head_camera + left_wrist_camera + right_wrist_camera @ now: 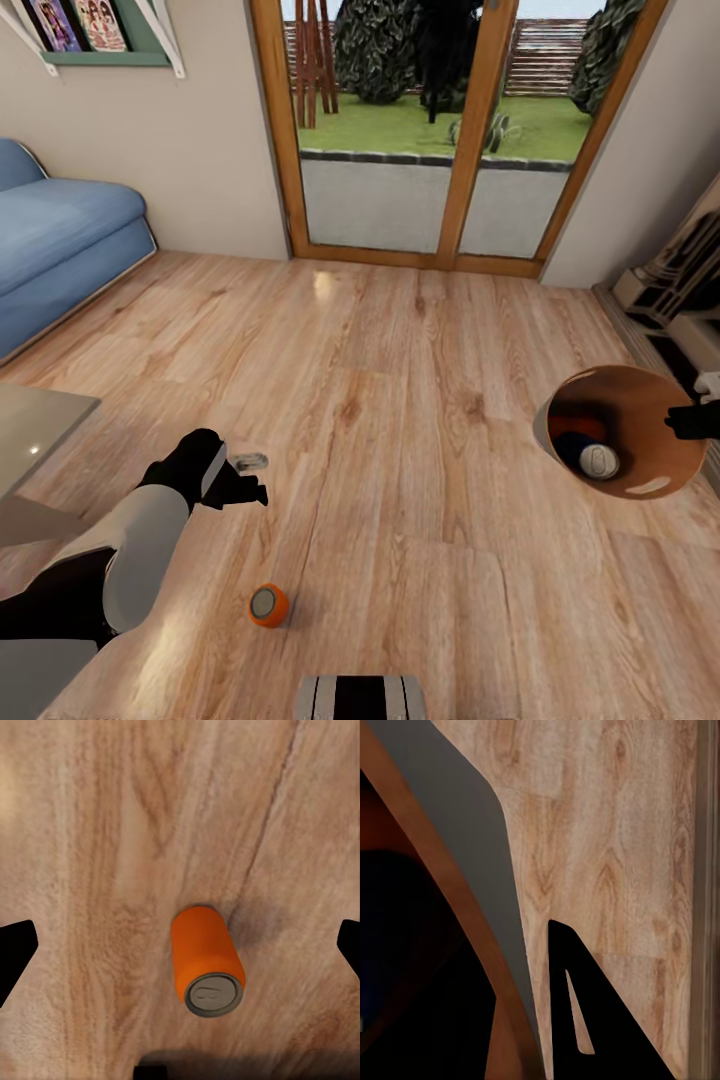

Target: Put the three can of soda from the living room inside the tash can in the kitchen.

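We carry tash can (640,400) on right gripper (697,420), clamped on rim, mouth tilted toward us so cans drop in easily. Inside: blue can (590,457), orange can (577,424) behind it. Third orange can (268,605) lies on living room floor (420,380). Left gripper (243,478) spread apart, hovering above that can, likely poised for pickup.
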Robot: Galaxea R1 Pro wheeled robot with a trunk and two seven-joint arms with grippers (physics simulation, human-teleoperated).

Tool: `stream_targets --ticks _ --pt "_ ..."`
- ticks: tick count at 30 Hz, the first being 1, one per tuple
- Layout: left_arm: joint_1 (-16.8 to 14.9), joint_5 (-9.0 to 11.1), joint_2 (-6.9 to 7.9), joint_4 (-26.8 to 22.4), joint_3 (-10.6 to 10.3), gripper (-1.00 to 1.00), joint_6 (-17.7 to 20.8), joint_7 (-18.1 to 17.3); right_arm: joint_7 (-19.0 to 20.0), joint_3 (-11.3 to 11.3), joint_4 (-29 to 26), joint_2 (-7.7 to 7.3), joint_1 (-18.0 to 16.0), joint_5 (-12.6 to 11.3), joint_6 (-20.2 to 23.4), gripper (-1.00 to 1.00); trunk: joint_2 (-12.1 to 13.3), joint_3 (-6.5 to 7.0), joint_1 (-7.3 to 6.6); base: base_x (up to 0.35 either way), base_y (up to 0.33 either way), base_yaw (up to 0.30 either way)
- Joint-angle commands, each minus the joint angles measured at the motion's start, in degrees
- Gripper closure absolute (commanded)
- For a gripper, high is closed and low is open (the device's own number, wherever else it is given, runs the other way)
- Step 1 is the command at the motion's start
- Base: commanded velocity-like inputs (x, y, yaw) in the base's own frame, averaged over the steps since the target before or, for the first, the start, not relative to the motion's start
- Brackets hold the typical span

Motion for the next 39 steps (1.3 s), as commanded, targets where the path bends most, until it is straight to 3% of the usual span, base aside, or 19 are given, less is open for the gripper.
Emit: stream_targets --ticks 1,11,32,39 --pt "0.00 0.01 0.00 0.00 0.00 -1.00 0.00 0.00 0.03 0.00 -0.03 0.00 -0.05 -0.32 0.08 1.00 -0.41 -0.27 0.20 0.000 0.000 0.000" --pt "0.00 -0.07 0.00 0.02 -0.05 -1.00 0.00 0.08 0.00 0.00 0.02 0.03 -0.05 0.17 0.08 1.00 -0.54 -3.38 0.46 0.000 0.000 0.000" --pt "0.42 0.07 -0.07 -1.83 -0.18 -1.00 0.00 -0.14 0.00 0.07 0.12 0.11 0.04 0.47 0.08 1.00 -0.54 -3.59 0.46 -0.070 -0.056 0.000" --pt "0.36 0.02 -0.13 -1.82 -0.18 -1.00 0.00 0.08 -0.01 0.08 0.12 0.11 0.04 0.47 0.08 1.00 -0.64 -5.14 0.64 -0.002 -0.002 0.000"
